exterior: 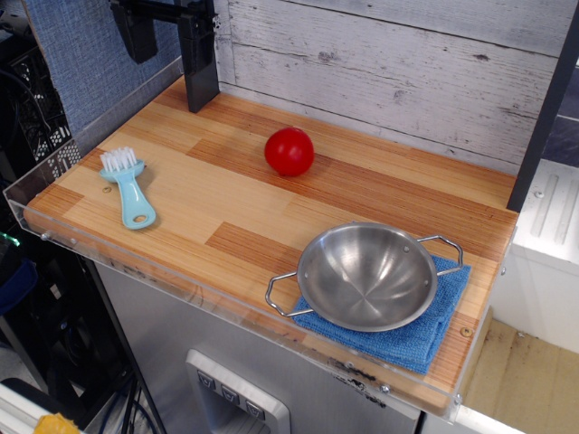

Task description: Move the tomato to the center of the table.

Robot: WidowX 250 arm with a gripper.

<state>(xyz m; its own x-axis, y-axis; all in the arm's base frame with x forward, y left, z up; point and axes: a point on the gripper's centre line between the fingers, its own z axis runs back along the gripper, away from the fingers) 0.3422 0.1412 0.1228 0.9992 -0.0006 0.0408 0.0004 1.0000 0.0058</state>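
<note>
The tomato [289, 151], a glossy red ball, rests on the wood-plank table [226, 203], toward the back and a little left of the middle. My gripper [166, 36] hangs at the top left, above the table's back left corner. Its two black fingers [198, 54] stand apart with nothing between them. It is well clear of the tomato, up and to its left. The upper part of the gripper is cut off by the frame edge.
A light blue brush [131, 187] with white bristles lies at the left. A steel bowl [366, 274] with wire handles sits on a folded blue cloth [425, 339] at the front right. A white plank wall [407, 72] runs along the back.
</note>
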